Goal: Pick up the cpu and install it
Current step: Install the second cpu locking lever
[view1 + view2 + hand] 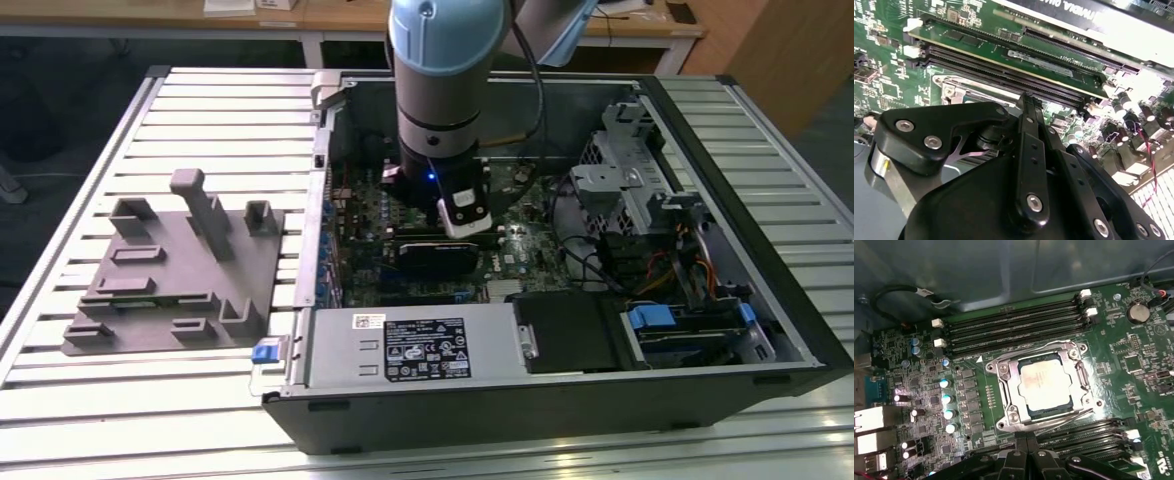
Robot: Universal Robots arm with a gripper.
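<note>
From the exterior view's left, a grey plastic blocky fixture plate lies on the slatted pale metal bench, just beside the open black computer case. The blue-and-grey robot arm reaches straight down into the middle of that case, and its black gripper hangs low over the green motherboard. Along the case's near edge sits a silver power supply box with a black label, and toward the exterior view's right stands a grey metal drive cage with blue plastic tabs below it.

In the first wrist view the cpu, a small flat square chip with a silvery-white metal top, sits inside the silvery metal socket frame on the motherboard. Black memory slots run beside the socket on one side, with further black slots on the other. The gripper hangs just short of the socket's edge, apart from the chip. Its two black fingers are pressed together with no gap between them, and they hold nothing. In the second wrist view the gripper's black linkage hangs over the socket, near the long dark slots
</note>
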